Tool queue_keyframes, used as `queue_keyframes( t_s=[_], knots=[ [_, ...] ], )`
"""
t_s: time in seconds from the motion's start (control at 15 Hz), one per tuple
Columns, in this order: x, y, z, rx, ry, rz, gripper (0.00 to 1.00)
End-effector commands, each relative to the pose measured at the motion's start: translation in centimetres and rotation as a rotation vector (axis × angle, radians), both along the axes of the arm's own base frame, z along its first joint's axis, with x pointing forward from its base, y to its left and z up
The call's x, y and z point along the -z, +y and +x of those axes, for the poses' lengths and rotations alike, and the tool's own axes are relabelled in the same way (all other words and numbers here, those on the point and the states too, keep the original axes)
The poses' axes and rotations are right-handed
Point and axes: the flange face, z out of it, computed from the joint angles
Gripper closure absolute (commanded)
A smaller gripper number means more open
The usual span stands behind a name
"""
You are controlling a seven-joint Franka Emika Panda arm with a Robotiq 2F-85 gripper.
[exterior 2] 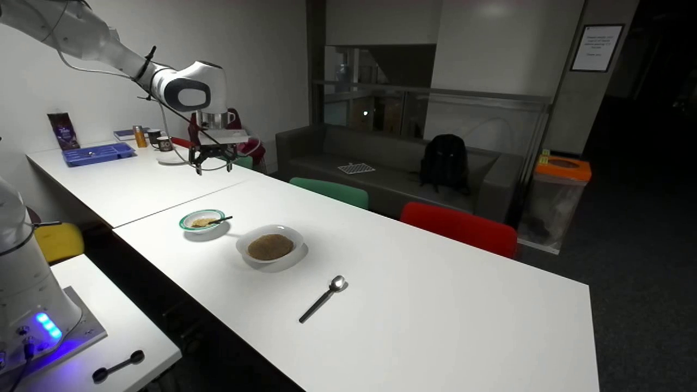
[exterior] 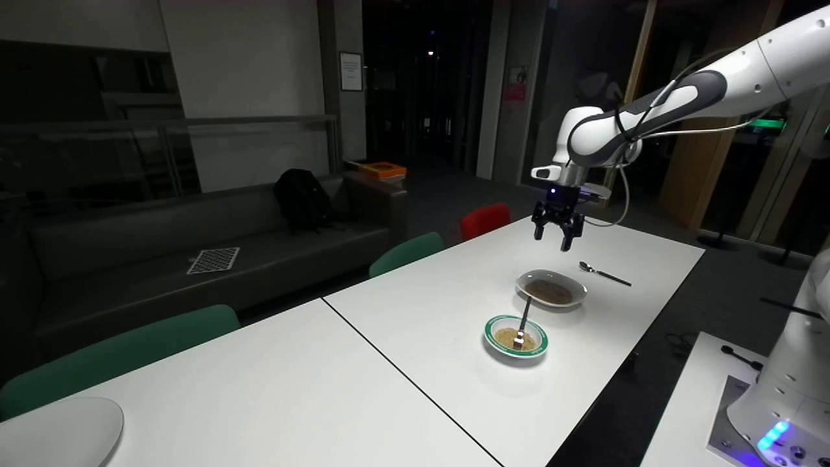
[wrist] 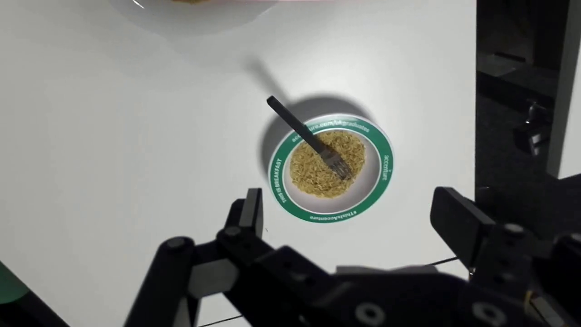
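I had my gripper (wrist: 347, 206) nearest in the wrist view, spread wide. Below, on the smooth white table (wrist: 136, 159), an oval dish (exterior 2: 276, 230) held a brown mass (exterior 2: 270, 247). Near it, a smaller round bowl (wrist: 386, 152), white with a lettered green rim, held tan grains (wrist: 313, 177). A dark-handled metal fork (wrist: 312, 140) leaned across that rim, tines on them.
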Motion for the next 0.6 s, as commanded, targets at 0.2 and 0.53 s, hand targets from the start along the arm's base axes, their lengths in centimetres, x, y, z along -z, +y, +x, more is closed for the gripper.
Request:
queue_keyframes(
  t_s=[0.2,0.53],
  knots=[
    [-0.6,-2.5,1.2,-0.01,0.033,0.202,0.0],
    [-0.9,-5.4,-0.3,0.032,-0.082,0.372,0.0]
  ],
)
